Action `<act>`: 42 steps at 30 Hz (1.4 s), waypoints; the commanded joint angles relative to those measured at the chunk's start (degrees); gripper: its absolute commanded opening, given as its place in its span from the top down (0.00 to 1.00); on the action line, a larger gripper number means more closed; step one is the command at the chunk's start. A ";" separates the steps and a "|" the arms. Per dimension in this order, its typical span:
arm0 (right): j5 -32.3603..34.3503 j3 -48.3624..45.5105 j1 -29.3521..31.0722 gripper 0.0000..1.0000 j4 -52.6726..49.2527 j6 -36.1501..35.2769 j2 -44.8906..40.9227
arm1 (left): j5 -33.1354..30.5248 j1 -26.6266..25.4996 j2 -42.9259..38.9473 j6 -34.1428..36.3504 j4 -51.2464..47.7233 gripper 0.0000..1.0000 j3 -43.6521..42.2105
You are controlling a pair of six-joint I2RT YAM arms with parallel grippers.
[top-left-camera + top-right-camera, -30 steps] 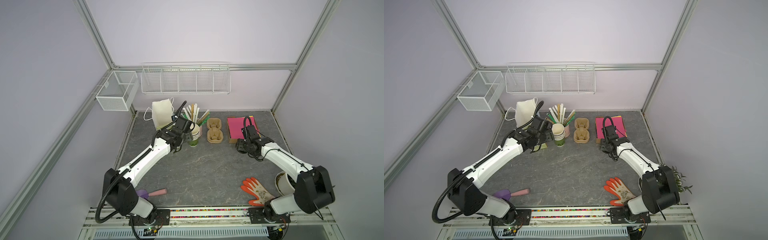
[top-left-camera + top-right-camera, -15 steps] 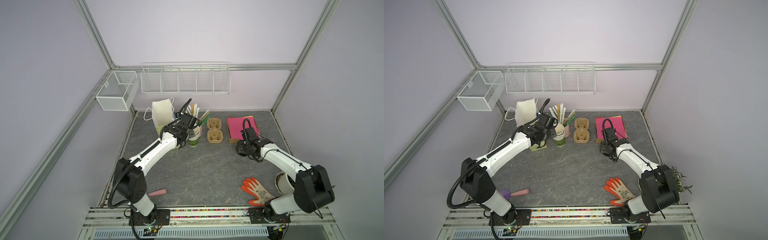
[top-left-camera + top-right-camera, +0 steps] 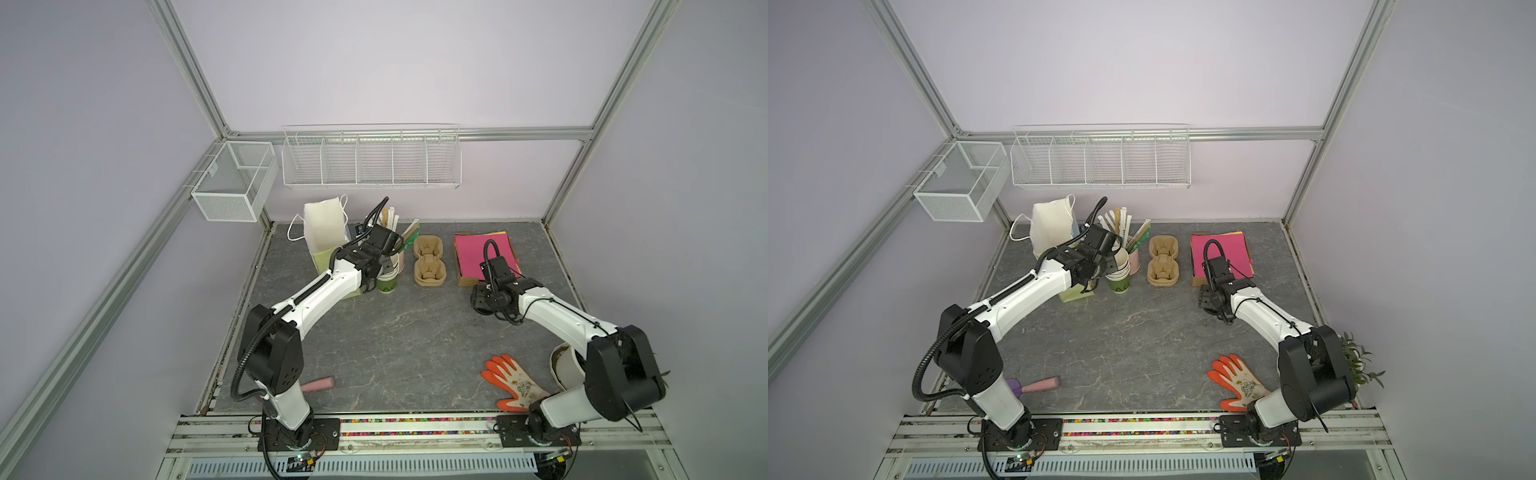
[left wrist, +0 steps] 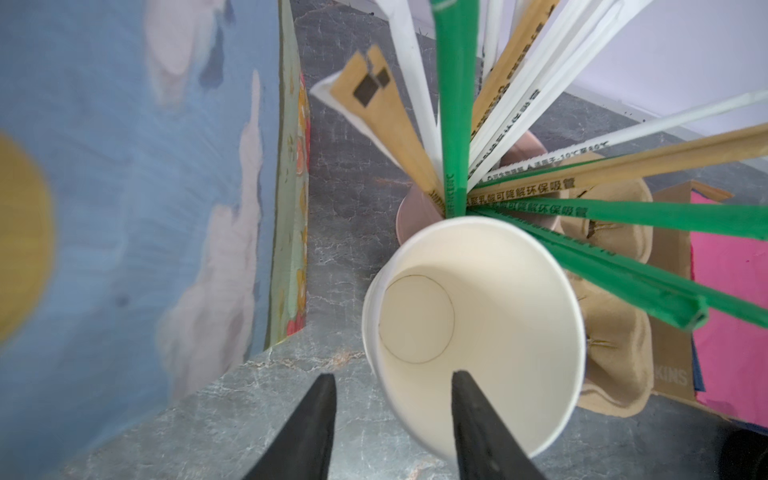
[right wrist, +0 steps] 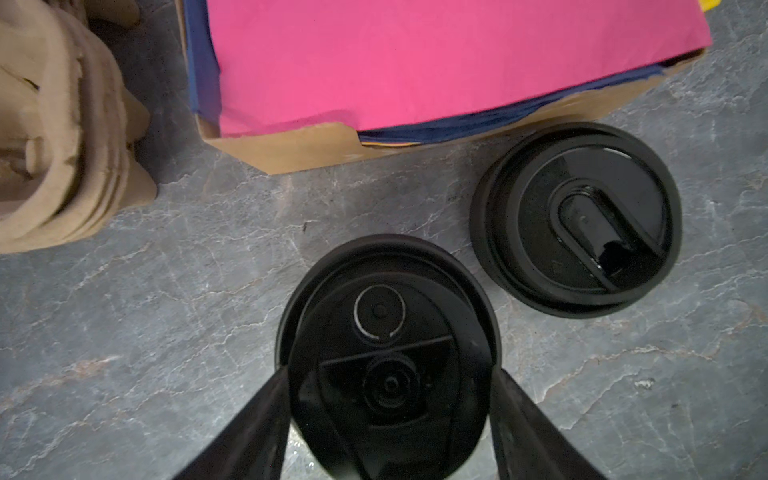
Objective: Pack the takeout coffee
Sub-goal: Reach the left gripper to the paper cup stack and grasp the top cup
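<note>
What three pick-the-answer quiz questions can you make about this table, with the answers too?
1. Where does the pink paper lie? A in a drawer B in the cardboard box C on a plate
2. How many black cup lids are near that box? A one B two C four
3. The top paper cup of the stack is A empty B full of coffee C lidded
Answers: B, brown box walls edge the sheets; B, the right wrist view shows two black lids; A, its cream bottom is bare.
</note>
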 commanded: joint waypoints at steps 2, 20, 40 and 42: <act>-0.64 -1.16 -0.16 0.29 1.15 -0.57 1.64 | -1.36 -0.16 2.80 -1.62 -3.17 0.59 3.90; -0.71 -1.87 -0.64 0.29 2.21 -0.83 2.70 | -1.77 -0.16 4.88 -2.05 -6.46 0.97 6.35; -0.80 -1.90 -0.67 0.28 2.30 -0.68 3.99 | -1.88 -0.16 2.23 -3.62 -10.28 1.00 10.82; -0.72 -1.87 -0.72 0.28 2.13 -0.81 3.88 | -2.76 -0.16 1.38 -2.70 -9.85 1.00 11.50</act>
